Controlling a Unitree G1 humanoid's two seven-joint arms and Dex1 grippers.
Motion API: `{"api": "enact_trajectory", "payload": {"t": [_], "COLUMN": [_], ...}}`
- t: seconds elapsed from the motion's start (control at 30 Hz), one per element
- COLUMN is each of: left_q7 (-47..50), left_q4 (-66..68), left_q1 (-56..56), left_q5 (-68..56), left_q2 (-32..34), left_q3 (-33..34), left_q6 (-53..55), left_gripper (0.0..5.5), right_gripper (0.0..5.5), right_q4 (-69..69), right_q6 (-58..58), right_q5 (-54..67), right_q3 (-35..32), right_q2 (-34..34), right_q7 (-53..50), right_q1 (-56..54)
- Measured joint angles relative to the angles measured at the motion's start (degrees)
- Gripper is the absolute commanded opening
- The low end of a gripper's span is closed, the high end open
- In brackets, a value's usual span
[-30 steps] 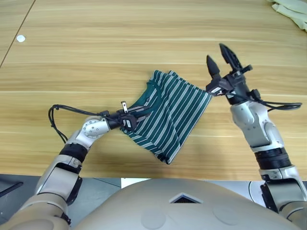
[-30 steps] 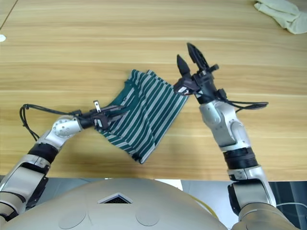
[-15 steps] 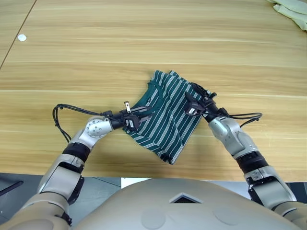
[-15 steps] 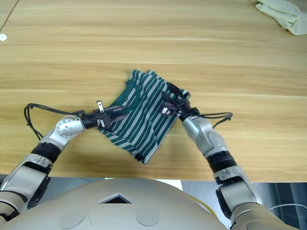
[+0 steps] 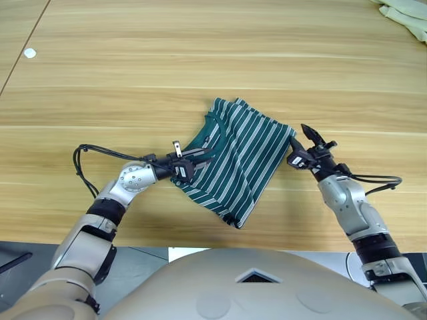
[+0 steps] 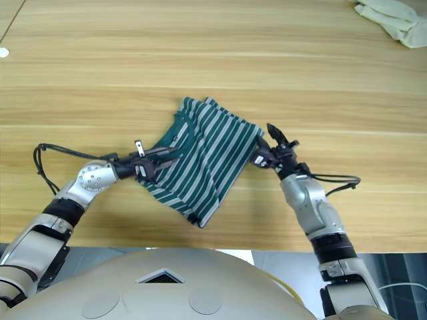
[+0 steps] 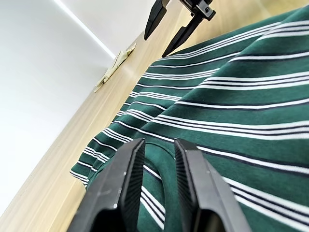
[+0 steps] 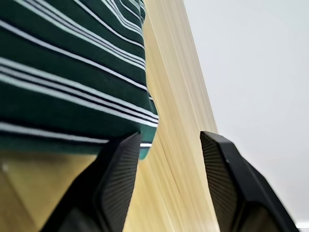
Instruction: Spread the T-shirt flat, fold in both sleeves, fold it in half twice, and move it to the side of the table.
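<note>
On the wooden table you have one T-shirt, one pale crumpled cloth and one small white round thing, with your two grippers at work on the shirt. The pale cloth lies at the far right corner and the white round thing at the far left, both well apart from the shirt.

Your T-shirt is dark green with thin white stripes. It is folded into a rough rectangle and lies flat on the table near the front edge, about the middle. It sits askew, with one corner pointing toward the near edge. The collar shows on its left side, and the stripes run slantwise across the top layer. Some layered edges peek out at the far corner.

Your left gripper lies low on the shirt's left side, right at the collar. Its fingers are drawn nearly together, leaving only a narrow slit, and a ridge of green cloth by the collar runs in between them.

Your right gripper is at the shirt's right corner, just beside the hem. Its fingers stand well apart and it has hold of nothing. One fingertip is right at the edge of the cloth. You cannot tell from these views whether it touches the fabric.
</note>
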Motion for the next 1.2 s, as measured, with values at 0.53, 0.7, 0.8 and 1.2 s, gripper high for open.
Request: {"api": "enact_trajectory", "payload": {"t": [0.53,0.7,0.8,1.2], "left_q7": [0.4,0.4,0.4,0.4], "left_q4": [-0.3,-0.4,-0.4,-1.7], "left_q1": [0.1,0.1,0.1,2.4], "left_q5": [0.0,0.0,0.0,-2.8], "left_q2": [-1.2,-1.4,-1.3,-1.5], "left_q3": [-0.3,-0.4,-0.4,-0.3], "left_q6": [0.7,0.8,0.8,1.4], "left_gripper": [1.13,1.13,1.13,1.13], "right_gripper": [2.25,2.25,2.25,2.25], "right_q4": [-2.9,-0.8,-1.0,7.6], "right_q6": [-1.0,-0.7,-0.4,0.4], "right_q5": [-4.6,-5.3,-4.4,-0.1], "right_q3": [5.3,6.3,5.3,-0.3], "right_q2": [2.7,2.1,2.0,-0.5], "right_q7": [1.7,2.2,2.0,0.6], "right_q1": [-4.1,-1.9,-1.1,-4.5]}}
